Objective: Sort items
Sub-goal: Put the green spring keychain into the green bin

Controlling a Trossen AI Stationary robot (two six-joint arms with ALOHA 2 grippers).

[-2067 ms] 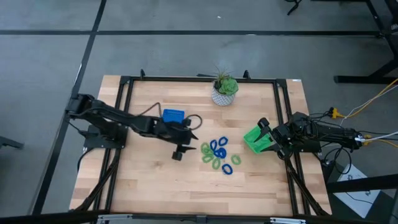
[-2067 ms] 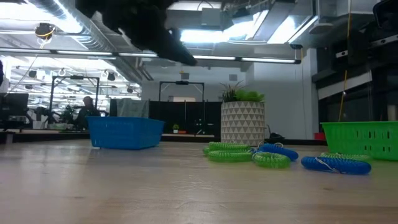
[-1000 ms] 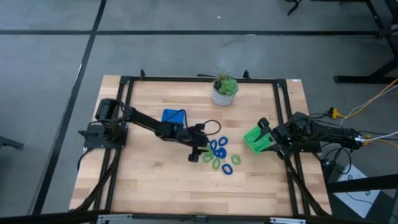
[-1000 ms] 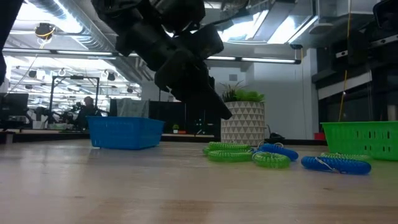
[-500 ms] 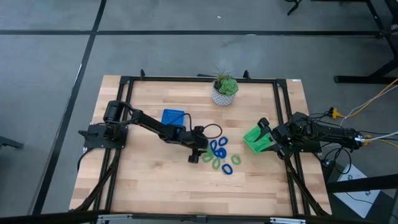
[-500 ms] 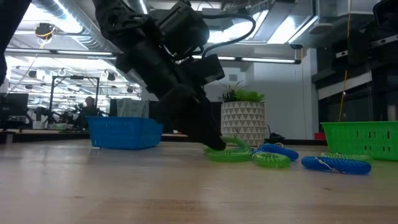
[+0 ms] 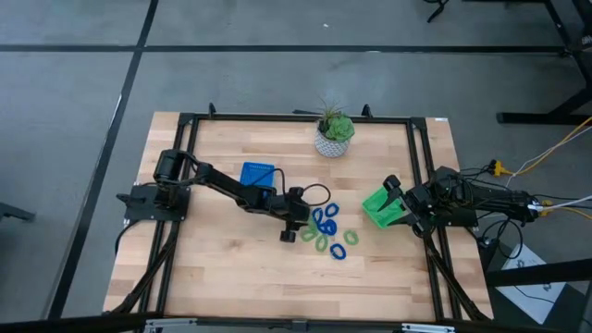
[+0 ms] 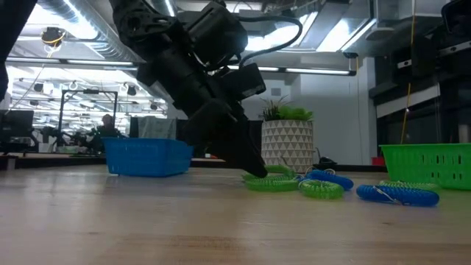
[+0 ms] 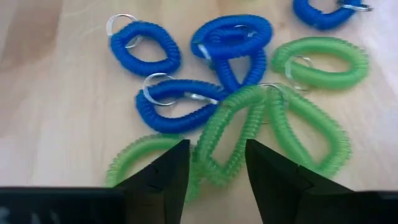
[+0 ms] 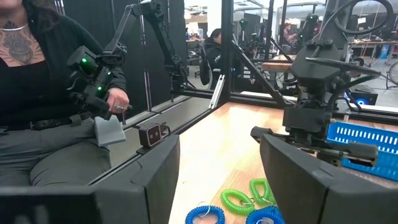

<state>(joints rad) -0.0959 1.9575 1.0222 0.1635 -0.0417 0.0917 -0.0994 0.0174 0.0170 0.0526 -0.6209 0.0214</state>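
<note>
1. the left claw is down at the desk, its fingers spread apart on either side of a light green ring, not closed on it.
2. the rings lie clustered mid-desk, blue and green ones overlapping; in the left wrist view a blue ring touches the green one.
3. the blue tray sits just behind the left arm.
4. the right claw waits by the green tray, its fingers wide open and holding nothing.

glossy plastic coil rings, wood table
</note>
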